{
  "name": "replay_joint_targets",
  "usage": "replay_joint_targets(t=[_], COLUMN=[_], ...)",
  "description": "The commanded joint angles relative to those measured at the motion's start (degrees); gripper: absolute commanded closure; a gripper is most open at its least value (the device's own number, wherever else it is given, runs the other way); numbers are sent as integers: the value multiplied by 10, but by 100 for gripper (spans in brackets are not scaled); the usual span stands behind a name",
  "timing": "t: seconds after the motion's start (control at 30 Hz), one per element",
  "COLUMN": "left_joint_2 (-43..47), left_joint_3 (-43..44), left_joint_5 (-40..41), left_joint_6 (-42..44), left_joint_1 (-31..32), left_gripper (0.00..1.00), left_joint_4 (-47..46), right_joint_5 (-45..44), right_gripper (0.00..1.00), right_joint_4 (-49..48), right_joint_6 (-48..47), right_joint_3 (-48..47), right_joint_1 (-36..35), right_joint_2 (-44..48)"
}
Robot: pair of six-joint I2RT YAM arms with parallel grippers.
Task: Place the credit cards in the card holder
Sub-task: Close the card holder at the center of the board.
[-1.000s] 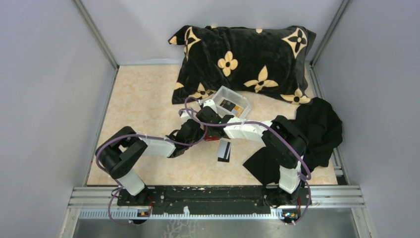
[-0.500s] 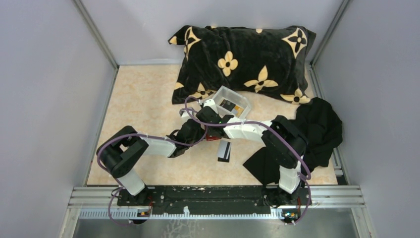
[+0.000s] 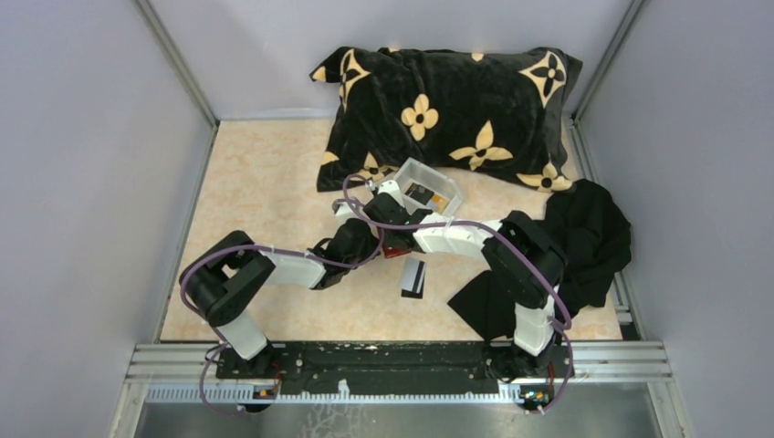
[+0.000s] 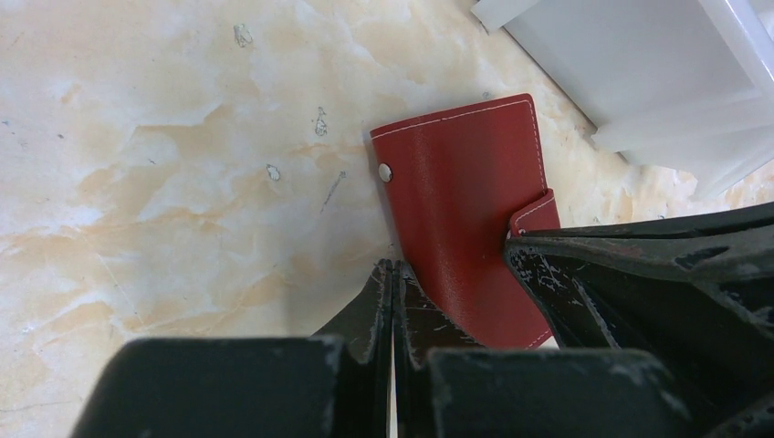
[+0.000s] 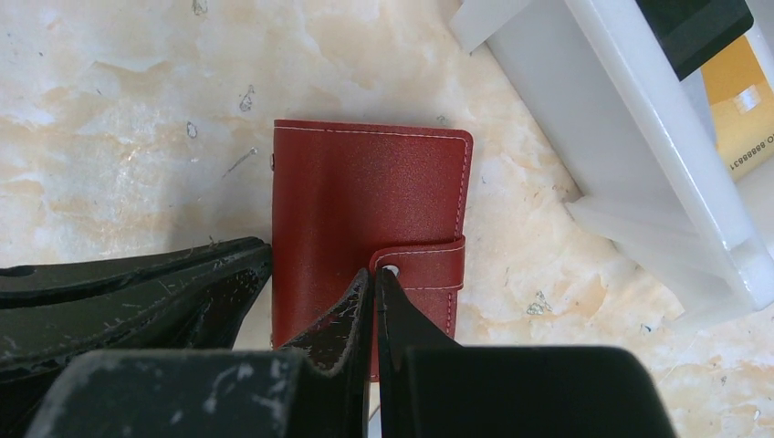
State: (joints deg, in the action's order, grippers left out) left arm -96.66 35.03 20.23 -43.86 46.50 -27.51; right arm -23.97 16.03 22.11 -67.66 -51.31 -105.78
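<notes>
The red card holder point(image 5: 365, 192) lies closed on the marble tabletop, its snap tab point(image 5: 429, 269) folded over the face. My right gripper point(image 5: 375, 274) is shut, its tips pinched on the tab's free end by the snap. My left gripper point(image 4: 394, 266) is shut with nothing between its fingers, its tips against the card holder's point(image 4: 465, 201) left edge. In the top view both grippers meet over the card holder point(image 3: 394, 248). One silver credit card with a black stripe point(image 3: 413, 276) lies on a black card just in front of it. A yellow card point(image 5: 744, 109) and a black card point(image 5: 694, 23) sit in the white tray.
The white tray point(image 3: 436, 185) stands just behind the card holder, close to both grippers. A black pillow with gold flowers point(image 3: 447, 109) fills the back. A black cloth point(image 3: 584, 237) lies crumpled at the right, under my right arm.
My right gripper has closed the last bit onto the tab. Both arms have stayed almost still; the cards have not moved, but the card holder has shifted a little to the right.
</notes>
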Motion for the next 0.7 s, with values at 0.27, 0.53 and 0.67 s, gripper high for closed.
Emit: replay_joint_targets(t=[0.27,0.53,0.67], left_joint_2=[-19,-18,-19], left_joint_3=[6,4,4], left_joint_5=[-19,-16,-17], left_joint_6=[0,-2,-4], left_joint_1=[4,4,4], left_gripper=[100,100,100], left_joint_4=[26,29,27], right_joint_5=[-11,-14,-11], right_gripper=[98,99,99], right_joint_4=[-13,-11,-9], right_joint_6=[0,4,5], right_joint_3=[-21,-10,-2], right_joint_1=[17,23,26], right_joint_2=[-2,10,16])
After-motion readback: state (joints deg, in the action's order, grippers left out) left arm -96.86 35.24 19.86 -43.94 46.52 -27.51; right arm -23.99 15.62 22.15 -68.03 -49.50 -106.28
